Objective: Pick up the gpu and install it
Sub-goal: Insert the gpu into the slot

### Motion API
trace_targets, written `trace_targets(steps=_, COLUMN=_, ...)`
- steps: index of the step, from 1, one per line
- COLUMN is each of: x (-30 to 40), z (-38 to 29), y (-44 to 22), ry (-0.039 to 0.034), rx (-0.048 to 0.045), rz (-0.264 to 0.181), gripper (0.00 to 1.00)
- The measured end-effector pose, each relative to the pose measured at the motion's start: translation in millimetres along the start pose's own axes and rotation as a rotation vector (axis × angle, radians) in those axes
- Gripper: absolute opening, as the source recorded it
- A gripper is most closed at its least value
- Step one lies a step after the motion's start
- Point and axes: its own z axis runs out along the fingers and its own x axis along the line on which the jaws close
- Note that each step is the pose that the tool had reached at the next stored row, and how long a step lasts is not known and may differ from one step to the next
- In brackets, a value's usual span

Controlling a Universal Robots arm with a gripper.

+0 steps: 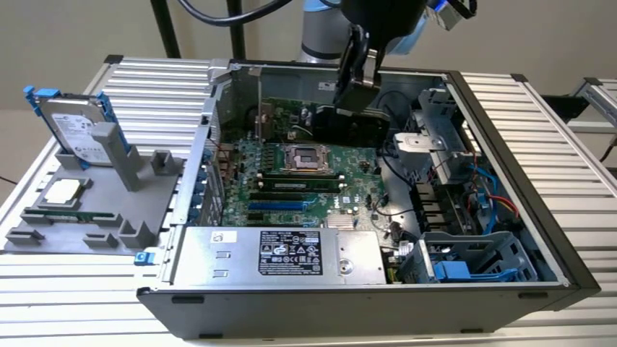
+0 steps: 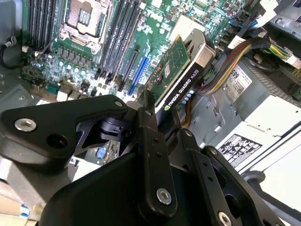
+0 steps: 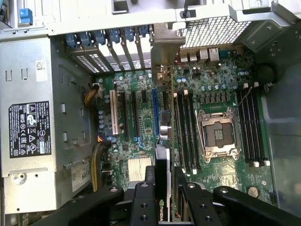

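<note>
So the gripper (image 2: 162, 110) has its fingers clamped onto the gpu (image 2: 181, 70), pinching the card by its long top edge, part-way along, so it sticks out to both sides of the fingers. In the second wrist view you can see the green board face and the black cooler edge running away from the fingers, with the fan end at the far tip. The card is up in the air, not touching anything as far as I can tell.

The first wrist view looks edge-on down the gpu (image 3: 162, 188), and that's the bit that matters: its long axis runs pretty much parallel to the blue slot (image 3: 154, 113) just beyond it, and roughly in line with it. Whether it's dead-on I can't say.

Further out, in the exterior view, the gripper (image 1: 353, 92) hangs inside the open computer case (image 1: 501, 130) over the back part of the board, above the CPU socket (image 1: 300, 157). Off on the exterior view's left, the silver hard drive (image 1: 77, 130) stands in its grey holder (image 1: 68, 231) outside the case.
</note>
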Motion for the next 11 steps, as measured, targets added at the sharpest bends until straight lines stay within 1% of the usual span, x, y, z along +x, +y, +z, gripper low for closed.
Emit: trace_targets(steps=11, x=-0.1, z=2.0, y=-0.7, ry=0.0001, rx=0.0, rz=0.0, gripper=0.0)
